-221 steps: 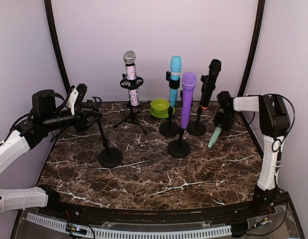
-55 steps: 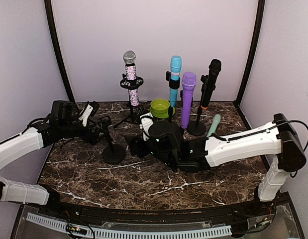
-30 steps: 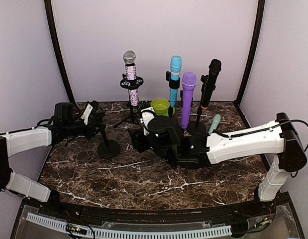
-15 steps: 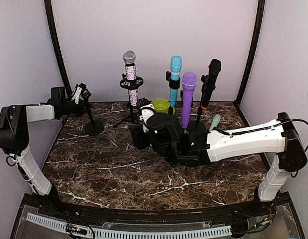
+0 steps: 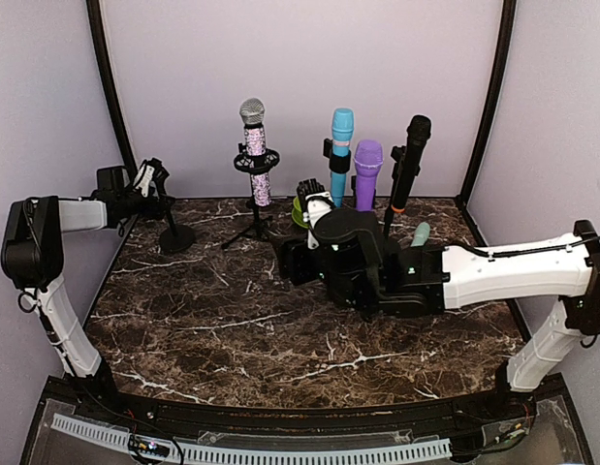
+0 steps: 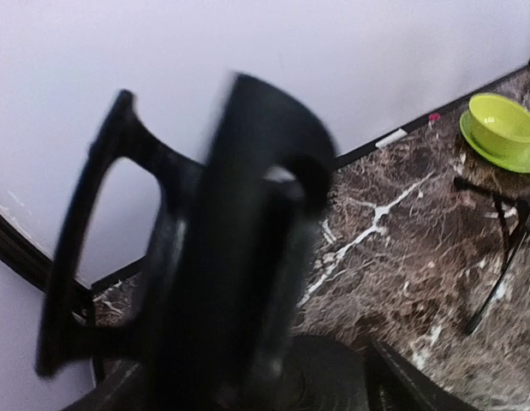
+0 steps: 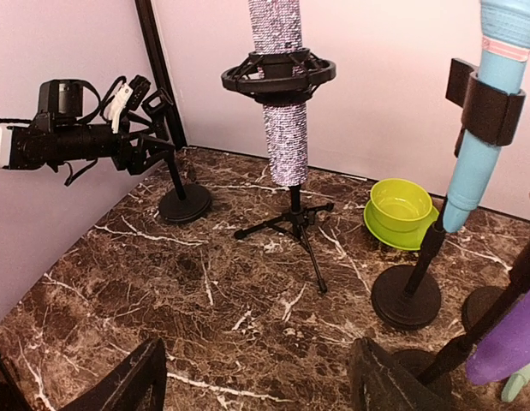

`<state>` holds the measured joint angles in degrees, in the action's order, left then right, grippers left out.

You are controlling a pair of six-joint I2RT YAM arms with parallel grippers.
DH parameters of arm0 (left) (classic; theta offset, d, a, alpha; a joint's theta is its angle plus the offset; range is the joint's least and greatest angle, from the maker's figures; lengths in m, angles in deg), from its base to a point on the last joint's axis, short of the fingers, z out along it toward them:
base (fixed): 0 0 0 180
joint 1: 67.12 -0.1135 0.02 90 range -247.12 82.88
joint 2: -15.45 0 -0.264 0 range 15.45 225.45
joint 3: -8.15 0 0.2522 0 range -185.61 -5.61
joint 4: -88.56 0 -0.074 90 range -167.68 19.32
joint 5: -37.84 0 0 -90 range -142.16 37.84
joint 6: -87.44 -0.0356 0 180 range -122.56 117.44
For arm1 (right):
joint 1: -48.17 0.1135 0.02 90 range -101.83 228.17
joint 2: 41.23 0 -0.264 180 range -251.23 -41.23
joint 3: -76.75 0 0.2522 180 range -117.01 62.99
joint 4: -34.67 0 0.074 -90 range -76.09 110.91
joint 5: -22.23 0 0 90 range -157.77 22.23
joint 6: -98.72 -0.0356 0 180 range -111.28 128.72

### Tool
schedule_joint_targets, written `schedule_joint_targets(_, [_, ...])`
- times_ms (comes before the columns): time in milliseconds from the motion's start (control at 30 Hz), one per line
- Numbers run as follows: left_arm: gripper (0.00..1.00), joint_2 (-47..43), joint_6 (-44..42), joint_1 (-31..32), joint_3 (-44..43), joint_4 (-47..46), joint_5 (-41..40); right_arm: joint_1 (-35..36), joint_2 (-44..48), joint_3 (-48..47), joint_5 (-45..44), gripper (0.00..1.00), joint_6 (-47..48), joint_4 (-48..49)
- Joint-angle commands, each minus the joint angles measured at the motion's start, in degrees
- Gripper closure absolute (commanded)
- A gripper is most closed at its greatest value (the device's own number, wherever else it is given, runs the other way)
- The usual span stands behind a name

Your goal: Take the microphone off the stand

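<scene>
Where the top camera looks down, the teal microphone (image 5: 419, 234) lies on the table (image 5: 232, 329) at the right, out of any clip, just right of the black microphone (image 5: 409, 155) and its stand. The empty stand (image 5: 176, 238) is upright in the far left corner, with the left gripper (image 5: 151, 180) at its clip. The right gripper (image 5: 309, 187) hangs mid-table in front of the green bowl (image 5: 298, 208), apart from the teal microphone. A sparkly microphone (image 5: 253, 145), a blue microphone (image 5: 340, 145) and a purple microphone (image 5: 366, 174) sit in stands.

From the left wrist, the blurred black clip of the empty stand (image 6: 230, 257) fills the view. One of the fingers (image 6: 401, 385) shows at the lower right, far from the dark tip at the lower left, so the jaws look released around the clip rather than clenched.

From the right wrist, the right gripper (image 7: 256, 360) has its jaws spread wide, with only table between them. Beyond are the sparkly microphone (image 7: 282, 128) on its tripod, the green bowl (image 7: 401, 210), the blue microphone (image 7: 483, 145), and the left gripper (image 7: 132, 128) at the empty stand (image 7: 183, 204).
</scene>
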<state>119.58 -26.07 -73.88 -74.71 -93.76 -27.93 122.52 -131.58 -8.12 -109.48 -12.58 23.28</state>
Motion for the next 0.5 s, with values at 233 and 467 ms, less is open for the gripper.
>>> schedule_joint_targets(233, [0.01, -16.14, -3.87, -0.68, 0.4, 25.55, 0.66, -0.59, 15.36, -2.72, -5.2, 0.18, -3.39, -14.43])
schedule_joint_targets(467, [0.01, -22.77, -6.09, -0.75, -1.55, 43.7, 1.34, -2.34, 21.84, -2.06, -5.46, 0.18, -9.52, -27.9])
